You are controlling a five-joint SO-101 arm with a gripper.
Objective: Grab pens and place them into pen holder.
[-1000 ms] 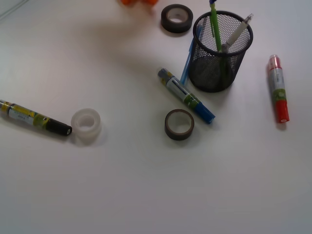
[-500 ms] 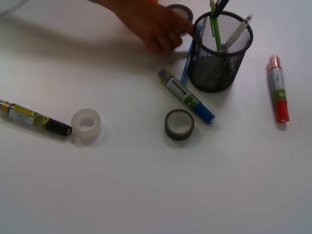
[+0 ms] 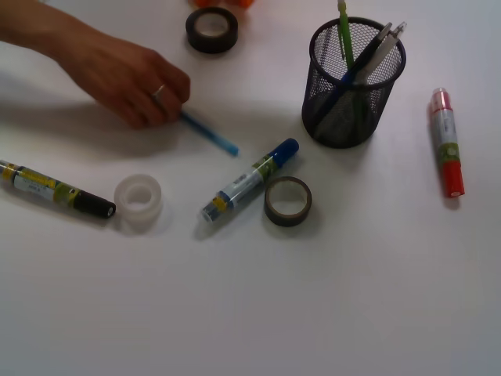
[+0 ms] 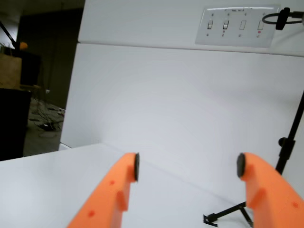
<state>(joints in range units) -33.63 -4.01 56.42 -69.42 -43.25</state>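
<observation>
The gripper (image 4: 186, 167) is partly open and holds nothing. Its two orange jaws stand partway apart, each with a small dark pad at the tip. In the wrist view it looks out at a white wall and a switch plate (image 4: 240, 25), not down at the things. In the front view only a bit of orange shows at the top edge, so the gripper is up and away from the surface (image 3: 352, 298).

The last loose pen is the light blue pen (image 3: 210, 134). It lies flat on the white surface, well apart from the gripper, down and toward the left side of the front view. It is thin, smooth and straight. Its long side runs on a slant, from upper left to lower right. A person's hand (image 3: 133, 78) covers its upper end and touches it, so the hand is much nearer to it than the gripper is.

The pen holder (image 3: 352, 82) stands upright to the right of the pen. It is a round black cup made of wire mesh with a solid rim. Slim pens already lean inside it: a light green pen (image 3: 344, 35), a dark blue pen (image 3: 344, 82) and pale ones.

The gripper would likely need to come down and close across the blue pen's thin middle once the hand is gone.
</observation>
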